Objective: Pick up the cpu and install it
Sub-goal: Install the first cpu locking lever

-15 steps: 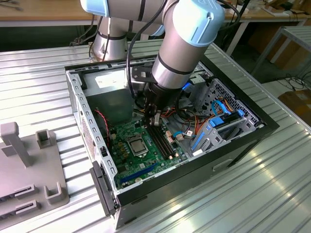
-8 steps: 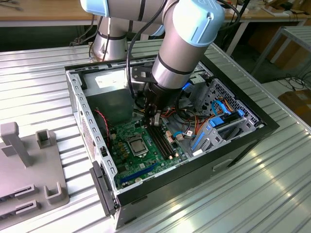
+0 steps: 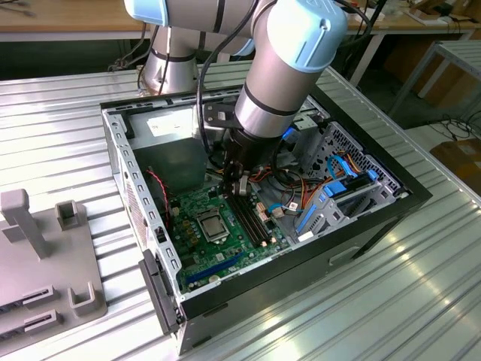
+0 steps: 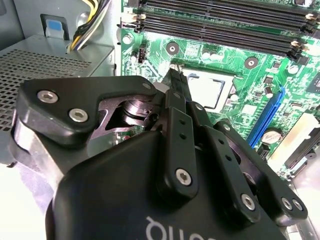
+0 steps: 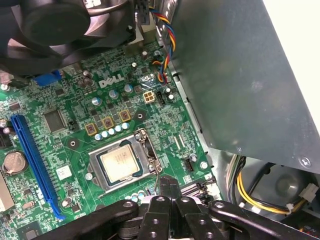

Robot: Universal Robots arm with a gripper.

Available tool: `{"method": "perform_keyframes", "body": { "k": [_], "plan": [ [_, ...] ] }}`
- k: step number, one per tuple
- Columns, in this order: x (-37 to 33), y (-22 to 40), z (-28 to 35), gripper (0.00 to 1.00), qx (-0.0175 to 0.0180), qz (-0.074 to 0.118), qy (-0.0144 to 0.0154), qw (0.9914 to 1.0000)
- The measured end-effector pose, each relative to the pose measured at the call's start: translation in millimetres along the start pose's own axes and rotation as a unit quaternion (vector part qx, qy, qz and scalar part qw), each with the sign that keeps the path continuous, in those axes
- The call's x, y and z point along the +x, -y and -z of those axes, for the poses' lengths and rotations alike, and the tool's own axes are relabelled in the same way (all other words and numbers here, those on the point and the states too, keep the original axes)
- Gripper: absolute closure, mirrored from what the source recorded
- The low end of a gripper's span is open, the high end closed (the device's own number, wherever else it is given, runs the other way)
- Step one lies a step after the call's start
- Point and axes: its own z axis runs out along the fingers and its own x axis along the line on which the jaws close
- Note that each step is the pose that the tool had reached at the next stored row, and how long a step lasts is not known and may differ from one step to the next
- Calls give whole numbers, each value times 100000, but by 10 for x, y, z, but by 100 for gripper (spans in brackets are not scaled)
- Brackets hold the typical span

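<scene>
A ribbed metal surface [image 3: 60, 135] carries an open computer case [image 3: 376, 218] and a grey plastic fixture [image 3: 45, 263].

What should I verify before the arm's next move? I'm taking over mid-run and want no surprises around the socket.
1. The cpu lies inside the socket: ok.
2. The cpu sits flat and square to the metal frame, in the first wrist view: ok.
3. The gripper carries nothing: ok, its fingers are shut and empty.
4. The gripper is off the cpu: ok, it is beside the socket's edge.
5. The socket lever is latched: cannot tell.
</scene>
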Motion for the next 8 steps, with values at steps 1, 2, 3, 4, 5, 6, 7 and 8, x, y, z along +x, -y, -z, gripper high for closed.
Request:
{"method": "perform_keyframes", "body": {
  "k": [1, 2, 3, 4, 5, 6, 7, 8],
  "plan": [
    [0, 0, 0, 88, -35, 536, -54, 99999],
    [0, 0, -1, 88, -97, 1394, -131, 99990],
    [0, 0, 0, 88, -161, 2302, -226, 99973],
    [0, 0, 0, 88, -231, 3408, -346, 99941],
    [0, 0, 0, 88, -274, 4152, -417, 99913],
    [1, 0, 1, 88, -296, 4548, -456, 99895],
    [0, 0, 1, 88, -301, 4554, -464, 99895],
    [0, 0, 0, 88, -303, 4579, -457, 99894]
  ]
}}
